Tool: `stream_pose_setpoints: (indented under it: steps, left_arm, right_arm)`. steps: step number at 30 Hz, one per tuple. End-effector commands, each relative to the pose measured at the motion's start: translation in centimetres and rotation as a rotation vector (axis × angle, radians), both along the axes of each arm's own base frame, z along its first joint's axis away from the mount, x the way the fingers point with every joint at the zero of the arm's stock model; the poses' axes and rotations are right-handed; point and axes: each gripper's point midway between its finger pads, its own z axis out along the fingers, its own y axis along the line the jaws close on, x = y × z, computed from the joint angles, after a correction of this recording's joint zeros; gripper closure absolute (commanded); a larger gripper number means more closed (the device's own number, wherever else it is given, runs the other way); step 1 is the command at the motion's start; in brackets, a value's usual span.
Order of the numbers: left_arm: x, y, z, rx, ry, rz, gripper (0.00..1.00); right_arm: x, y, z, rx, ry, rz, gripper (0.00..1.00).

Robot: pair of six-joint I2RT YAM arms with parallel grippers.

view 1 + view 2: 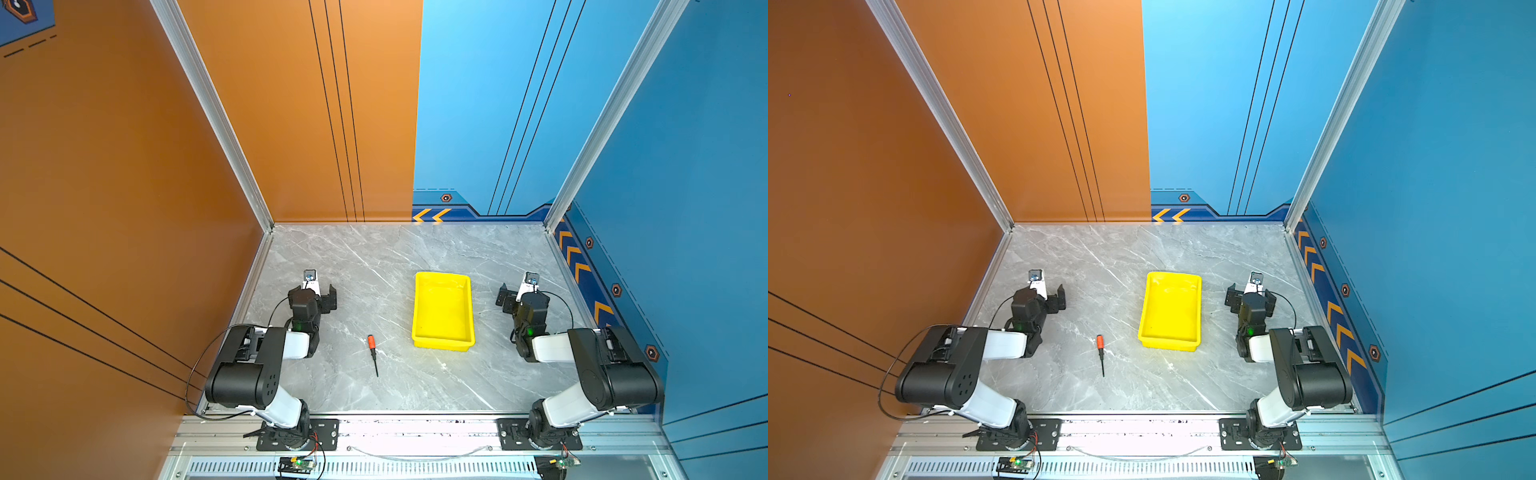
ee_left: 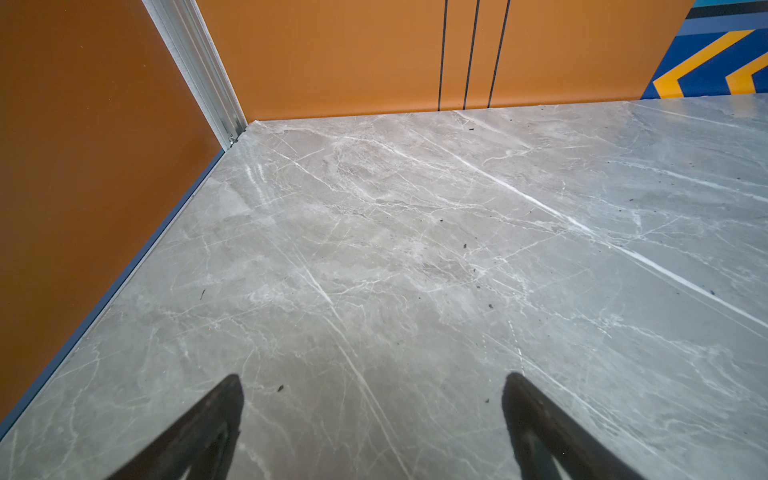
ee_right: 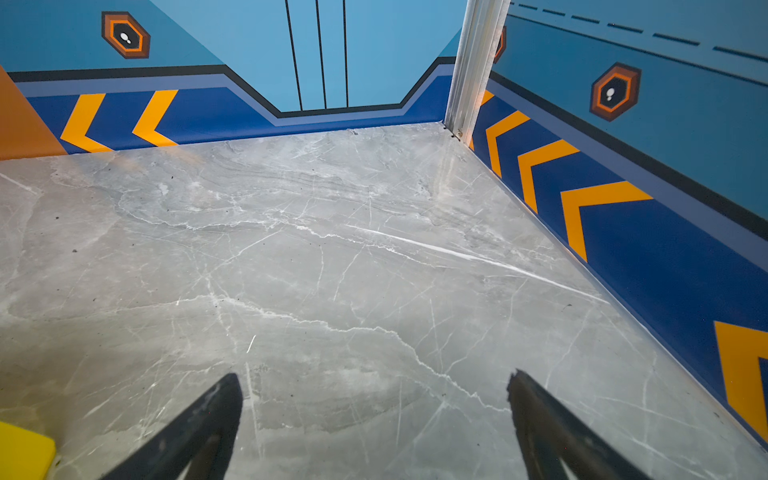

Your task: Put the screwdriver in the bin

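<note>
The screwdriver (image 1: 372, 354) is laid flat on the marble table (image 1: 353, 257) (handle toward the back wall), near the yellow bin (image 1: 443, 344), outside it. The left gripper (image 2: 372, 378) and right gripper (image 3: 374, 376) are seen spread wide.

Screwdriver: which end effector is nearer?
Left. The left end effector is back-left of the screwdriver, nothing between them; the right end effector sits on the far side of the bin.

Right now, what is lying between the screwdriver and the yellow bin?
Nothing: only bare grey marble tabletop separates the screwdriver from the bin, as both top views show. Neither wrist view shows the screwdriver.
</note>
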Motion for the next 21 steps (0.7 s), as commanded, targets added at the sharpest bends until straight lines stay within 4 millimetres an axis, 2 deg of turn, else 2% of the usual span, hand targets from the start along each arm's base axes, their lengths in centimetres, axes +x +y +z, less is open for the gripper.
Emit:
stream_pose_setpoints:
  steps: [1,21]
  left_arm:
    - [0.00,0.03,-0.06,-0.014,-0.007,-0.003,0.02]
    - [0.08,0.16,-0.25,-0.024,-0.001,-0.010,0.02]
  right_arm:
    - [0.33,0.15,0.25,-0.005,-0.002,-0.002,0.00]
    - [0.30,-0.12,0.17,0.014,-0.002,-0.003,0.00]
